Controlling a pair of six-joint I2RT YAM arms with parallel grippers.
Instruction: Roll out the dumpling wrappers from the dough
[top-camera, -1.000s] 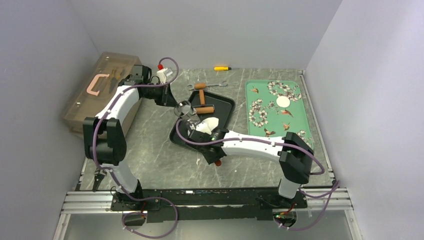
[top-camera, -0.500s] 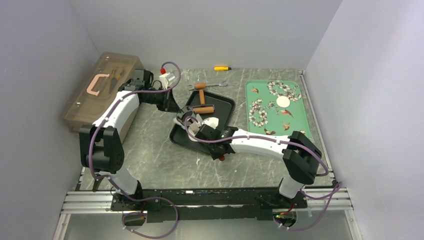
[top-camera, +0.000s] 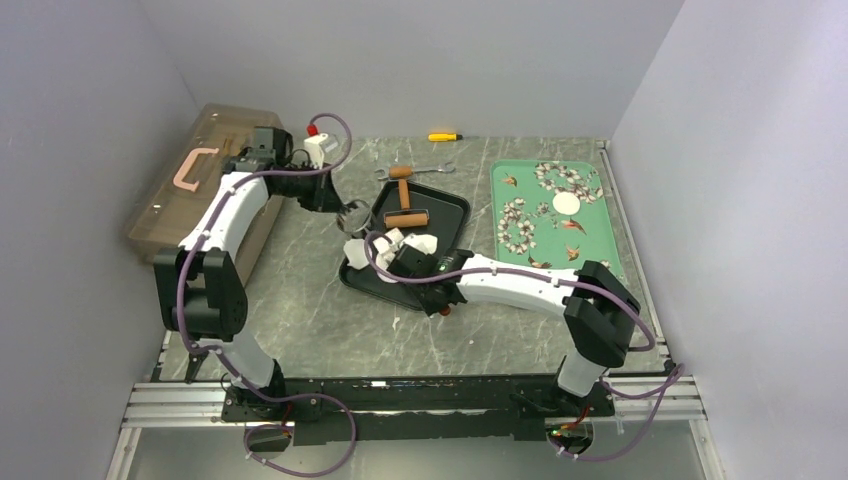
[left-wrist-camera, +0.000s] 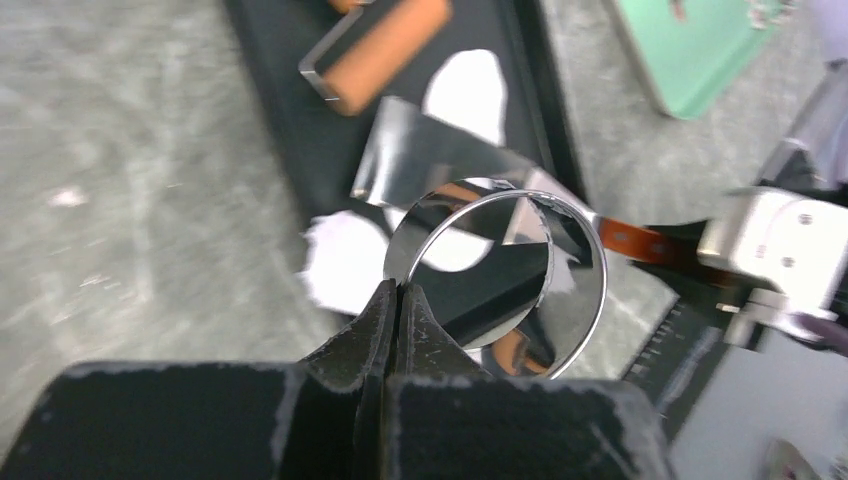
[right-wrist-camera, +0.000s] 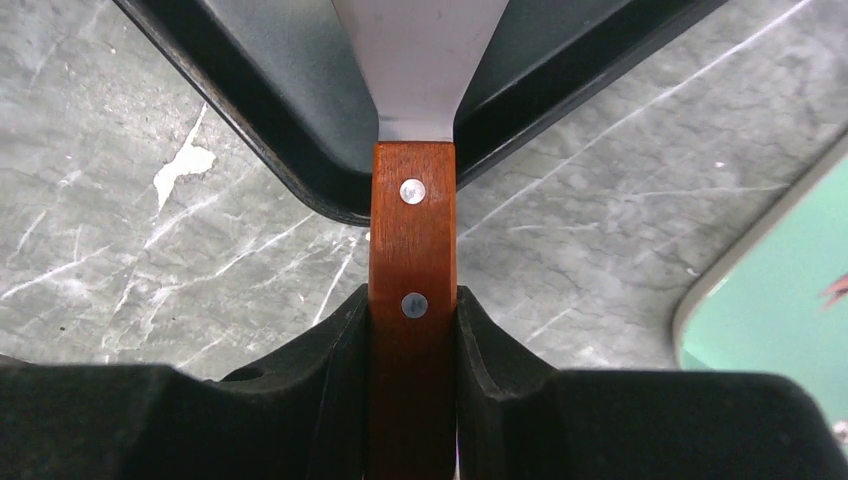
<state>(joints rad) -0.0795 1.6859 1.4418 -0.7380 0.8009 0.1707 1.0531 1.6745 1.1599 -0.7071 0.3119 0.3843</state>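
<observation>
My left gripper (top-camera: 346, 208) is shut on the rim of the shiny metal ring cutter (left-wrist-camera: 495, 280) and holds it above the black tray's (top-camera: 452, 205) left edge. My right gripper (right-wrist-camera: 412, 305) is shut on the spatula's wooden handle (right-wrist-camera: 412, 230), and its steel blade (right-wrist-camera: 420, 60) reaches into the tray. White dough lies in pieces: one (top-camera: 422, 242) in the tray, one (left-wrist-camera: 340, 260) at the tray's left rim. The brown wooden roller (top-camera: 407, 217) lies in the tray's far half. One round wrapper (top-camera: 566, 203) lies on the green tray (top-camera: 590, 255).
A brown translucent toolbox (top-camera: 205, 180) stands at the far left. A wrench (top-camera: 430, 170) and a yellow-handled tool (top-camera: 444, 136) lie behind the black tray. A small white marking shows on the marble table in front of the tray.
My left gripper has carried the ring cutter slightly left, by the tray's left edge. My right arm has pushed the spatula slightly further into the tray, and the dough now lies in separate pieces.
</observation>
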